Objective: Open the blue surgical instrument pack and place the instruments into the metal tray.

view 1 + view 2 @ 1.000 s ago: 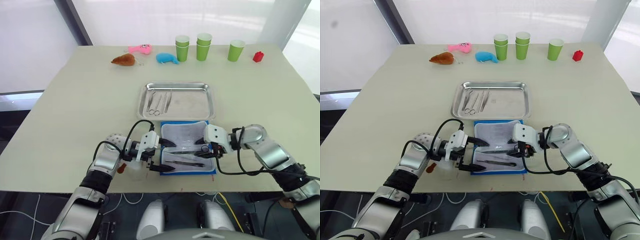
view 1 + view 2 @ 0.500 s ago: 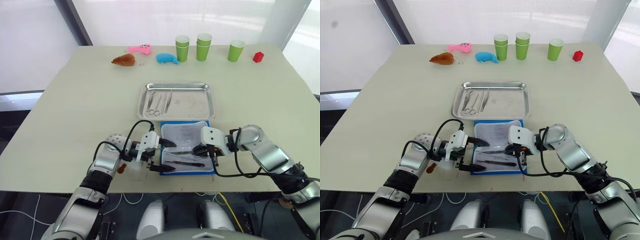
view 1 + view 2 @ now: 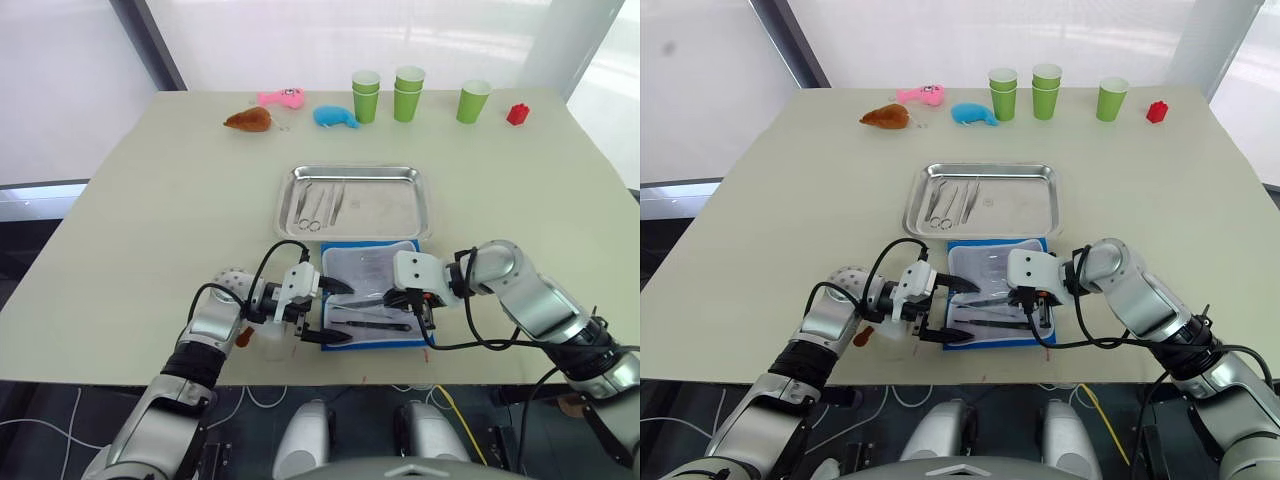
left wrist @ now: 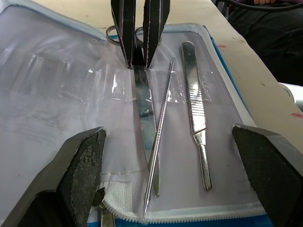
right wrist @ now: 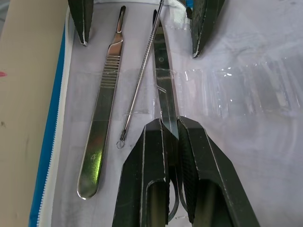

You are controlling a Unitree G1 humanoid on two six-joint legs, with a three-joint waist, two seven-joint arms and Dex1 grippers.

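- We see the blue surgical instrument pack [image 3: 374, 293] as bright blue at its edge, with a pale grey-white lining.
- The instruments [image 5: 100, 125] are silvery; one handle carries fine ribbing.
- The metal tray [image 3: 396, 208] is shiny steel grey.
- The surface [image 3: 160, 190] is plain beige.
- We count five light green cups [image 3: 406, 93] with white rims.
- Beside them lie a red block [image 3: 517, 113], a pink toy [image 3: 281, 97], a blue plush toy [image 3: 334, 117] and a brown toy [image 3: 248, 121].
- Both the left gripper [image 3: 328, 311] and the right gripper [image 5: 171, 142] have black fingers.

No readable text, labels, brands or numbers on any item in view
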